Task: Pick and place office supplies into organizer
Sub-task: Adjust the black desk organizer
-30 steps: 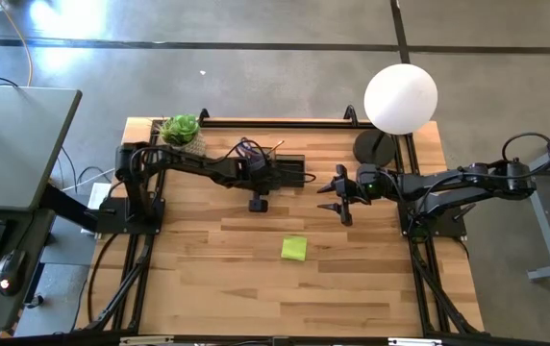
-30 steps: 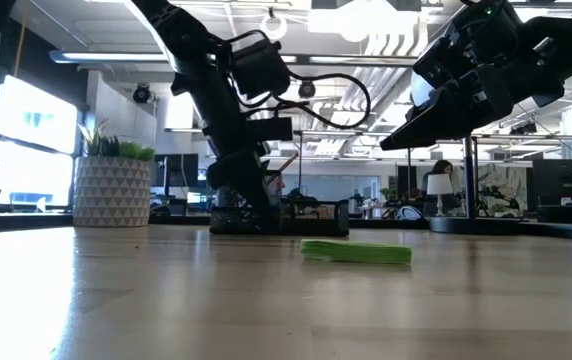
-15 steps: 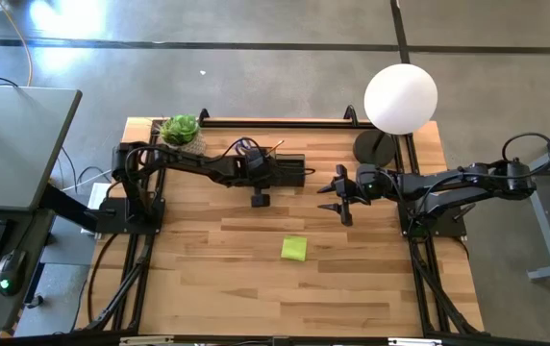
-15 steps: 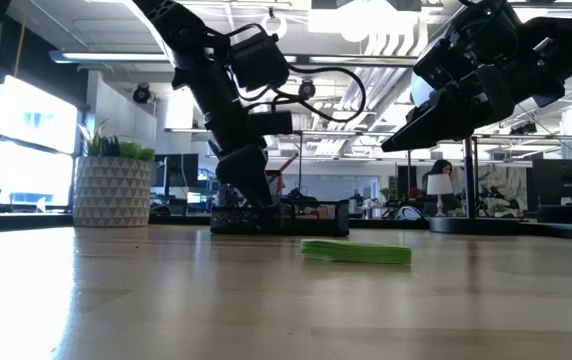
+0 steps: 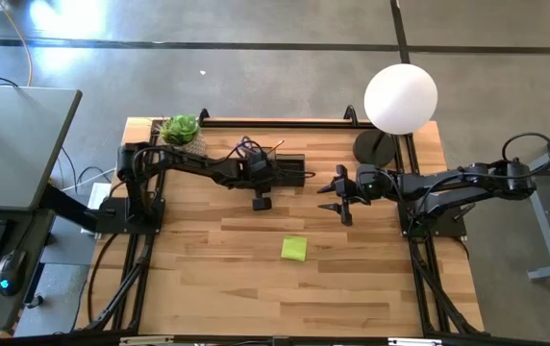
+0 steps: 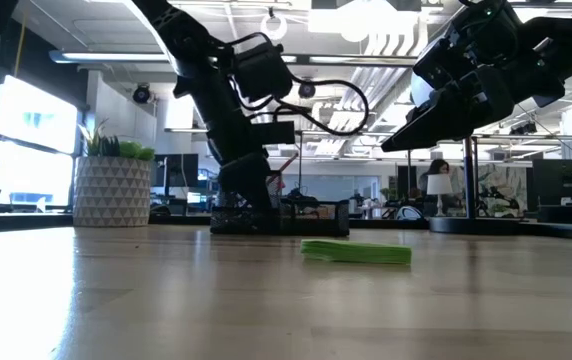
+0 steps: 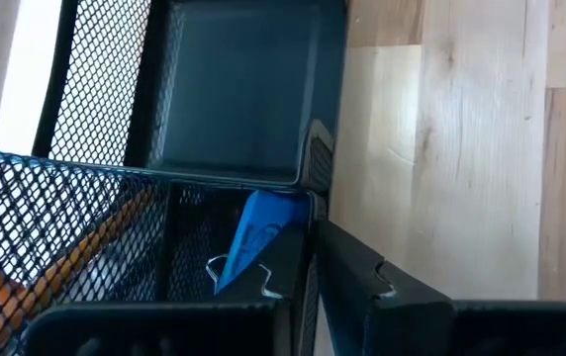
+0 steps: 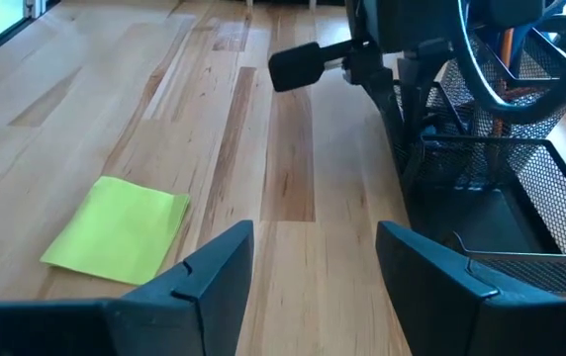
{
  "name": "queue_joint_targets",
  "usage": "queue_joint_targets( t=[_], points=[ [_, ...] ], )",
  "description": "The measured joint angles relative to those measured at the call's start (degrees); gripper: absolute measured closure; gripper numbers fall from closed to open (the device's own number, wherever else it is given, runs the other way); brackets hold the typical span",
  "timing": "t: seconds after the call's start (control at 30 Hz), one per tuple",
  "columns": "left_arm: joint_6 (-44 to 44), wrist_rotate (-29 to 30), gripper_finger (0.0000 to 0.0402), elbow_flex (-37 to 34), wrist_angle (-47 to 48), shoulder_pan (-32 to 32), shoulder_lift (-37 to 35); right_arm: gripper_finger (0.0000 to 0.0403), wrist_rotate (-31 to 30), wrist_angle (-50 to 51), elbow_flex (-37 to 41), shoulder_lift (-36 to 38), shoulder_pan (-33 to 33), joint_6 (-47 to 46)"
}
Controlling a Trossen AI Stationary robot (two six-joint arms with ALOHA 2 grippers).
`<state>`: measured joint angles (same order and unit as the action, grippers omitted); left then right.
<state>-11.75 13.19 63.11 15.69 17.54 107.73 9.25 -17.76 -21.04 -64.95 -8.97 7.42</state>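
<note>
Reaching: the left gripper [image 5: 261, 195] is held low at the organizer's [image 5: 287, 171] front edge, its jaws clenched; nothing gripped can be made out.
Organizer: a black mesh box at the table's [image 5: 352, 288] far side, just left of centre in the high view, with the left arm stretched over it.
Contents: orange pencils [image 7: 60, 262] are seen through the mesh in the left wrist view, and a blue piece [image 7: 253, 237] leans inside a compartment against a divider.
Right gripper [image 5: 340, 207]: held above the table right of the organizer and apart from it, fingers [image 8: 219, 272] spread wide, nothing between them.
Pad [image 5: 294, 249]: 1 yellow-green sticky pad lies flat on bare wood near the table's middle, well apart from the organizer and from both grippers.
Surroundings: a potted plant [image 5: 180, 130] stands at the far left corner, beside the left arm's base; a lamp [image 5: 400, 98] with a white globe stands at the far right corner, behind the right arm.
Obstructions: the left arm and its cables cover much of the organizer from above.
</note>
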Motion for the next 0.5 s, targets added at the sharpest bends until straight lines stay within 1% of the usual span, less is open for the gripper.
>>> queue_joint_targets(
  t=[0.13,0.2,0.37,0.5],
  points=[
    [0.0,0.6,0.0382,0.0,0.6,-0.8,-0.4,0.0192,0.0,0.0,0.0,0.0,0.0,0.1],
    [0.2,0.6,0.0382,-0.3,2.6,-1.3,-1.6,0.0192,0.0,0.0,0.0,0.0,0.0,0.1],
    [-0.2,1.2,0.0382,-0.1,2.2,-1.6,-5.1,0.0192,0.0,0.1,0.0,0.0,0.0,0.2],
    [0.1,1.4,0.0382,-0.2,2.2,-1.5,-5.9,0.0192,0.2,0.2,0.0,0.0,0.0,0.1]
  ],
)
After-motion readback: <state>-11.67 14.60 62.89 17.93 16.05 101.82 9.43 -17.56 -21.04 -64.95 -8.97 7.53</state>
